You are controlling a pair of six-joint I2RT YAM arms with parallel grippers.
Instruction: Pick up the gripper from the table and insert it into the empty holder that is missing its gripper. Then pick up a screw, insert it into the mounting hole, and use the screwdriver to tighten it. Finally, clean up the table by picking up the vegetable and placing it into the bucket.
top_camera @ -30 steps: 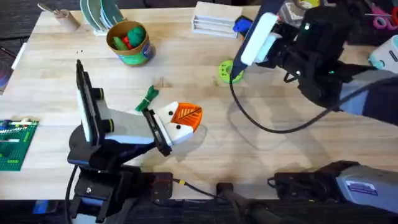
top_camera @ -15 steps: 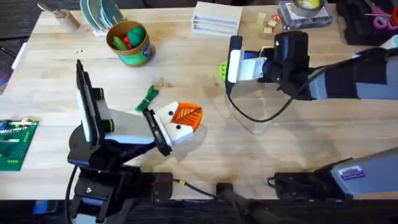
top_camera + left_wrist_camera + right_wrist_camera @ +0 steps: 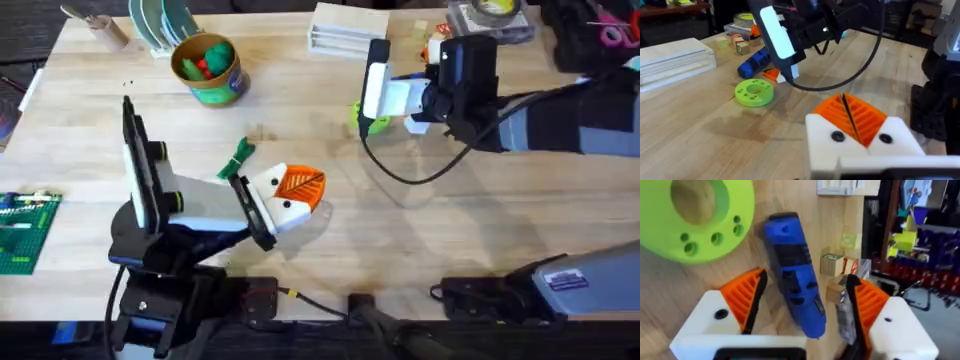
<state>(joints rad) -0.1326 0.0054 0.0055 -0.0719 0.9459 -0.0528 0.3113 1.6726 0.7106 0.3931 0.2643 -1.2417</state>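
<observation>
The left gripper (image 3: 296, 192) is resting near the middle of the table (image 3: 480, 250), its orange-padded fingers (image 3: 852, 112) pressed together with nothing between them. Far to the left, the bucket (image 3: 207, 68) is standing near the table's far edge, holding green and red items; whether one of them is the vegetable is hard to tell from above. A small green leafy piece (image 3: 239, 156) is lying just beside the left arm's wrist, to the left of its closed fingers.

Moving right, the round green disc with holes (image 3: 366, 117) is lying flat on the wood, and the right gripper (image 3: 385, 88) is hanging over its far right side, reaching in from the right. In the right wrist view its two orange pads (image 3: 747, 297) are standing wide apart, with the blue screwdriver (image 3: 795, 277) lying on the table in the gap between them; neither pad appears to be touching it. The screwdriver is lying just beyond the disc (image 3: 695, 215), with small wooden blocks (image 3: 832, 262) just past it. In the left wrist view the screwdriver (image 3: 755, 61) is showing behind the disc (image 3: 754, 92), partly covered by the right arm.
</observation>
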